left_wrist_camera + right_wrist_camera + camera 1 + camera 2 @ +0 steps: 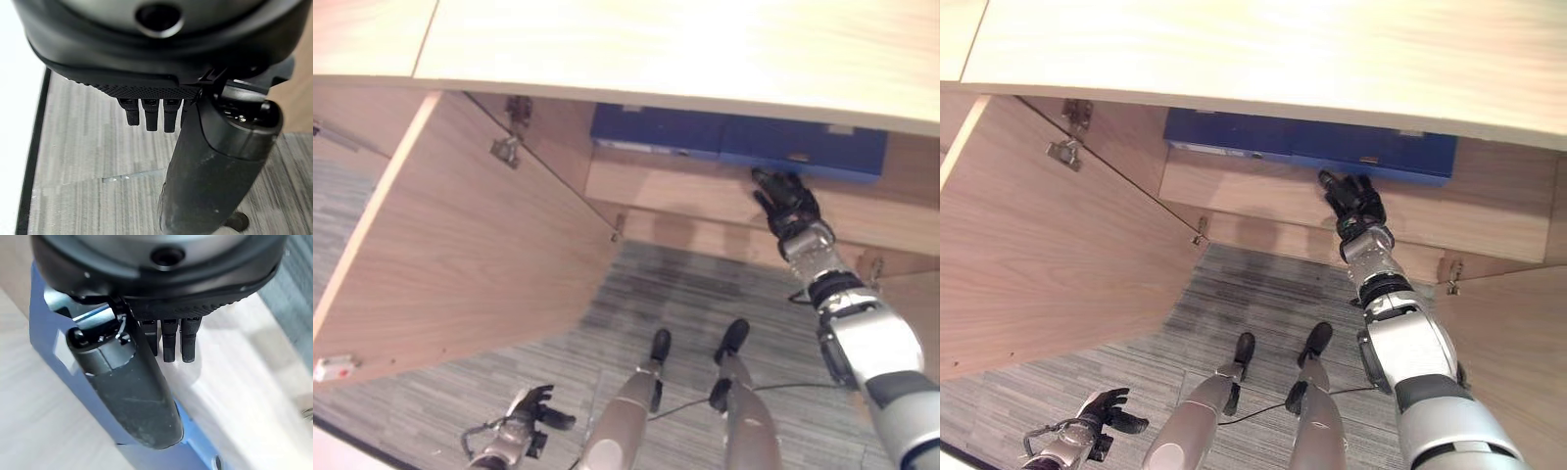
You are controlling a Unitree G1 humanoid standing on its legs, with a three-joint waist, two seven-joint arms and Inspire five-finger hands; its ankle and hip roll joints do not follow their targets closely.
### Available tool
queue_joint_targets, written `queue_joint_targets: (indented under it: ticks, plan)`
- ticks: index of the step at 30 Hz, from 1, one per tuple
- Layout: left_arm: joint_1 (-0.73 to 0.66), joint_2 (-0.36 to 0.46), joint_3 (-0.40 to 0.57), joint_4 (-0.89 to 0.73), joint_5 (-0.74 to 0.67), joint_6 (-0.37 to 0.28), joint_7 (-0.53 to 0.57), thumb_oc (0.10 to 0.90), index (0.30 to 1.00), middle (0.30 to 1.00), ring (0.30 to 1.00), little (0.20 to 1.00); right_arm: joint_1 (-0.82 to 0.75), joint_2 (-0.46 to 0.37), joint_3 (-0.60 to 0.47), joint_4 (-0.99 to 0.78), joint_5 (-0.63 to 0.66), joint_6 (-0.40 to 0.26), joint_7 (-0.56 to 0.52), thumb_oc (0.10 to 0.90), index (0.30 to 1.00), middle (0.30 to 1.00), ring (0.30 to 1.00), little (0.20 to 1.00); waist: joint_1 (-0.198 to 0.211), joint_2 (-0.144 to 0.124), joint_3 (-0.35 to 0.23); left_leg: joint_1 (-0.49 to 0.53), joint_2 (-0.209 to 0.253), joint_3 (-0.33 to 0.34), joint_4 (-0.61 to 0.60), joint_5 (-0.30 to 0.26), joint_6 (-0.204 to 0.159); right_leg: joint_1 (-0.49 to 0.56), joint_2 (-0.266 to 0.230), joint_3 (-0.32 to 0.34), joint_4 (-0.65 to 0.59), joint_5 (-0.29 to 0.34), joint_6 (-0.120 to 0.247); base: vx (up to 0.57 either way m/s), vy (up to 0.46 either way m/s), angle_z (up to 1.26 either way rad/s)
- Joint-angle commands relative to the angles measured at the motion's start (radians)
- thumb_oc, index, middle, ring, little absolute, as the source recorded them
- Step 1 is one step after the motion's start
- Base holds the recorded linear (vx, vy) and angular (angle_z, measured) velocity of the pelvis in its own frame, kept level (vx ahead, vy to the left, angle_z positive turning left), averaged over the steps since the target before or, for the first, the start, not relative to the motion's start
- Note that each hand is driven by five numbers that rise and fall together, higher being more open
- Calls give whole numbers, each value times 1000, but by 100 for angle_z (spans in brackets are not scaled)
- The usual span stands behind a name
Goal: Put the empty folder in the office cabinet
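folder: the blue folder (803,147) is already lying flat on the cabinet shelf (666,191), tucked under the cabinet top, with another blue folder (656,130) right beside it on the robot's left

long axis: runs sideways along the shelf, spine edge facing out toward the robot

right hand: the right hand (787,201) is at the folder's front edge, fingers straight and relaxed, not curled round anything; looks like fingertips touching or just short of the edge, can't say which

direction: folder sits straight ahead of the fingertips, so I'd guess any leftover move is just a nudge deeper in

left hand: the left hand (530,409) hangs low over the carpet, well apart, loosely open, holding nothing

door: cabinet door (460,255) swung open on the left
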Motion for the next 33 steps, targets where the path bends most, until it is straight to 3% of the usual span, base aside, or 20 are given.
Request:
queue_joint_targets:
  ticks: [1,4,9,12,14,17,18,20,21,22,23,25,26,29,30,33]
  plan:
    - [53,101,-3,50,21,7,18,800,900,900,900,900,-45,23,-43,-98,77,-68,37,800,900,900,900,900,24,20,6,57,34,4,-159,-10,-14,75,17,25,121,-266,69,8,13,-5]
    - [58,82,40,55,21,11,37,800,900,900,900,900,80,85,-189,-222,313,-160,104,800,900,900,900,900,17,26,17,59,31,7,-166,-10,-16,86,19,27,100,-264,76,-1,21,3]
    - [61,91,52,46,15,9,41,800,900,900,900,900,105,67,-176,-257,307,-187,105,800,900,900,900,900,14,26,21,60,28,13,-167,-10,-17,88,16,28,94,-256,79,-14,28,-3]
    - [56,116,45,43,20,8,26,800,900,900,900,900,82,-1,-31,-223,116,-108,84,800,900,900,900,900,11,16,19,56,28,25,-162,-8,-19,85,14,30,92,-246,76,-7,3,-3]
    - [49,121,43,43,24,8,22,800,900,900,900,900,64,-22,10,-207,51,-84,83,800,900,900,900,900,8,14,20,54,28,27,-161,-7,-20,83,14,31,91,-243,76,0,0,0]
    - [18,143,14,34,37,1,5,800,900,900,900,900,-21,-93,202,-142,-251,29,96,800,900,900,900,900,1,-2,14,46,31,33,-163,-2,-19,74,14,35,84,-229,74,-33,1,-5]
    - [17,142,15,34,37,1,5,800,900,900,900,900,-24,-93,203,-140,-251,29,97,800,900,900,900,900,0,-1,15,46,31,33,-163,-2,-19,74,14,35,84,-229,74,-27,7,-9]
    - [4,146,6,28,43,-3,-1,800,900,900,900,900,-75,-114,294,-94,-417,76,115,800,900,900,900,900,-4,-8,15,44,32,37,-165,2,-19,73,15,38,79,-222,73,-27,17,-5]
    - [-14,146,-2,25,40,-5,-3,800,900,900,900,900,-120,-122,380,-60,-584,115,137,800,900,900,900,900,-7,-14,16,42,33,39,-166,7,-19,71,16,40,77,-217,73,0,0,0]
    - [-15,145,-1,25,40,-5,-3,800,900,900,900,900,-122,-122,380,-59,-584,114,138,800,900,900,900,900,-8,-13,17,42,33,39,-167,7,-19,71,16,40,77,-217,73,-30,16,-2]
    - [-27,141,-8,19,35,-6,-4,800,900,900,900,900,-143,-117,476,-46,-758,144,171,800,900,900,900,900,-11,-21,16,48,34,38,-176,16,-20,77,18,38,66,-211,75,-14,7,-5]
    - [-30,136,-10,16,35,-5,-4,800,900,900,900,900,-139,-115,510,-53,-819,154,180,800,900,900,900,900,-13,-22,15,55,34,37,-184,20,-21,84,19,36,59,-208,76,-7,3,-3]
    - [-31,128,-13,12,42,-3,-3,800,900,900,900,900,-110,-113,583,-57,-963,175,214,800,900,900,900,900,-13,-30,1,79,33,35,-216,34,-23,111,22,32,33,-201,81,33,4,1]
    - [-3,103,-14,12,75,-5,-7,800,900,900,900,900,54,-80,593,-34,-1125,178,254,800,900,900,900,900,-14,-30,-46,160,32,28,-292,57,-25,194,30,26,-31,-185,95,67,25,3]
    - [-2,103,-15,12,75,-5,-7,800,900,900,900,900,55,-79,593,-34,-1125,178,254,800,900,900,900,900,-13,-30,-46,162,32,28,-293,57,-25,196,31,26,-32,-184,95,67,71,2]
    - [1,56,-25,34,126,-2,-18,800,900,900,900,900,353,15,438,50,-1134,160,247,800,900,900,900,900,-23,-12,-101,227,7,24,-305,71,-16,283,20,15,-74,-160,107,-24,141,-1]
